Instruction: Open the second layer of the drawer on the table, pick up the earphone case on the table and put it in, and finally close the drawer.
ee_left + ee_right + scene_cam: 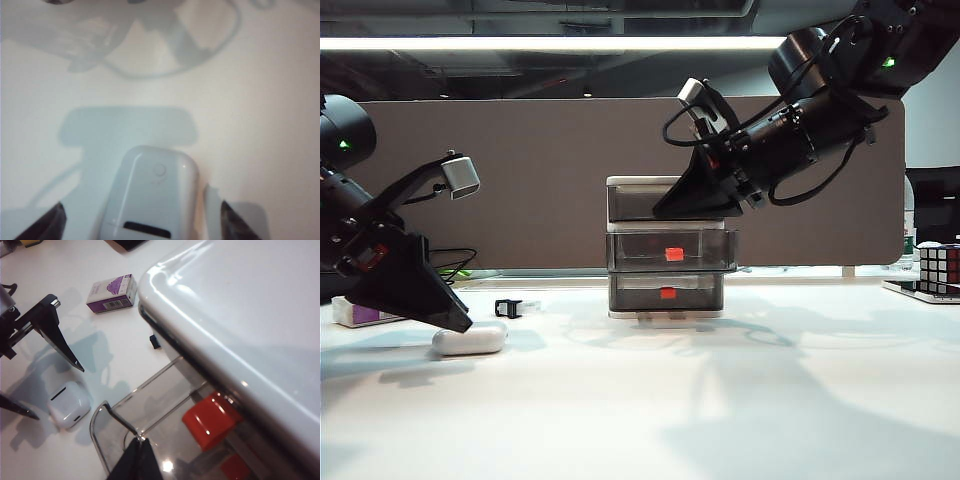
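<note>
Your left pincer [142, 220] is spread around the case [150, 192] on the bench [720, 400]. Your right pincer [135, 460] is pressed together at the middle drawer's [670, 250] rim.

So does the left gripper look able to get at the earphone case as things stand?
Probably yes. The left gripper is open and down at the table, with the earphone case lying between its fingers. Nothing shows in the way.

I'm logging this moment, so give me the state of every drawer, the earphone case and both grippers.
top drawer: shut
second layer of the drawer: pulled out, empty
bottom drawer: shut
earphone case: lying on the table, lid closed
left gripper: open, straddling the case
right gripper: shut, at the cabinet's top
</note>
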